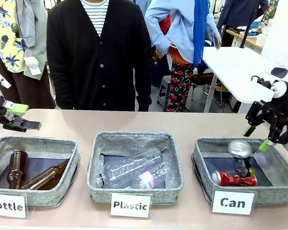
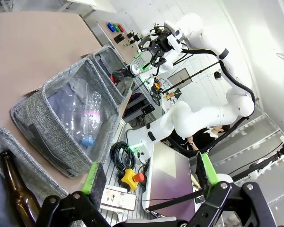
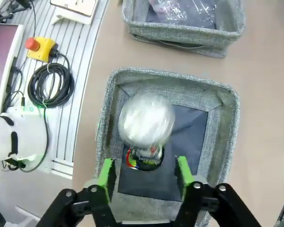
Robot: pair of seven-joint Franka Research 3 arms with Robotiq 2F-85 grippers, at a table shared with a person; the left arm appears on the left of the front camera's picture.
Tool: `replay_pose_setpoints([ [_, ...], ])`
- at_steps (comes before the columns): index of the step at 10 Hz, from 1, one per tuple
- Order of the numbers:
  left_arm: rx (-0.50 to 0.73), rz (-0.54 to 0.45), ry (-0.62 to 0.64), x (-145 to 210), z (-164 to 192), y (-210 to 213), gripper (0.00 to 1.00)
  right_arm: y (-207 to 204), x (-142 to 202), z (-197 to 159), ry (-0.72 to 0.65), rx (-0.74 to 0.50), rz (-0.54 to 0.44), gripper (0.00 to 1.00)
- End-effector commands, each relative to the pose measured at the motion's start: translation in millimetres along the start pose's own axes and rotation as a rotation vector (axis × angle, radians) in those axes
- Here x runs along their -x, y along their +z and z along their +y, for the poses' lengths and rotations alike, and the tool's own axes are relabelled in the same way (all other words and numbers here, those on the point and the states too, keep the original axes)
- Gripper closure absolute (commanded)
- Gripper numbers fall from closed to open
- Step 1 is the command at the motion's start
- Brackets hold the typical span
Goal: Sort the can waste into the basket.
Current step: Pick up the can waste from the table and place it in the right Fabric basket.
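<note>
The grey "Can" basket [image 1: 271,194] stands at the table's right front. A red can [image 1: 234,179] lies on its dark liner. A black can with a silver top [image 1: 240,155] is in the basket just below my right gripper [image 1: 257,137], its top blurred. In the right wrist view this can [image 3: 146,124] sits past the green pads [image 3: 106,176], over the basket [image 3: 170,78], and the jaws stand apart from it. My right gripper [image 3: 144,175] is open. My left gripper [image 1: 17,117] hangs open and bare at the far left, above the "Bottle" basket; its pads [image 2: 92,176] stand wide.
The "Plastic" basket [image 1: 134,194] in the middle holds clear bottles. The "Bottle" basket [image 1: 53,196] at left holds brown glass bottles [image 1: 17,167]. A person in a black cardigan [image 1: 98,57] stands at the far edge. Bare tabletop [image 1: 149,122] runs behind the baskets.
</note>
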State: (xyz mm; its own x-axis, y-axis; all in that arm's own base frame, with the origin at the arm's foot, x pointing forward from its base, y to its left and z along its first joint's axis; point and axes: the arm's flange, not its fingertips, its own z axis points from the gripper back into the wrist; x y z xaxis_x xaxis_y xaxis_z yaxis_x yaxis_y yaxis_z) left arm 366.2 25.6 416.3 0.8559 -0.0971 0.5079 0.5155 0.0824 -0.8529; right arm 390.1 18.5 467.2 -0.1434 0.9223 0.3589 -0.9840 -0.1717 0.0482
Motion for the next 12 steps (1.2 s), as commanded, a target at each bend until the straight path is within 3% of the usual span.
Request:
replay_pose_setpoints([
  [1,0.004,0.001,0.006,1,-2,1,0.0,0,2,-1,-0.005,0.003,0.029,0.0],
  [7,0.004,0.001,0.006,1,-2,1,0.0,-1,9,-14,-0.089,0.005,-0.068,0.0],
  [8,0.004,0.001,0.006,1,-2,1,0.0,2,11,-21,-0.151,0.034,-0.164,0.0],
  [9,0.004,0.001,0.006,1,-2,1,0.0,3,12,-35,-0.197,0.065,-0.398,0.0],
  [10,0.004,0.001,0.006,1,-2,1,0.0,0,11,-47,-0.239,-0.005,-0.636,0.0],
  [11,0.004,0.001,0.006,1,-2,1,0.0,-11,13,-65,-0.453,0.006,-0.756,0.0],
  [12,0.004,0.001,0.006,1,-2,1,0.0,-22,11,-76,-0.602,-0.073,-0.862,0.0],
])
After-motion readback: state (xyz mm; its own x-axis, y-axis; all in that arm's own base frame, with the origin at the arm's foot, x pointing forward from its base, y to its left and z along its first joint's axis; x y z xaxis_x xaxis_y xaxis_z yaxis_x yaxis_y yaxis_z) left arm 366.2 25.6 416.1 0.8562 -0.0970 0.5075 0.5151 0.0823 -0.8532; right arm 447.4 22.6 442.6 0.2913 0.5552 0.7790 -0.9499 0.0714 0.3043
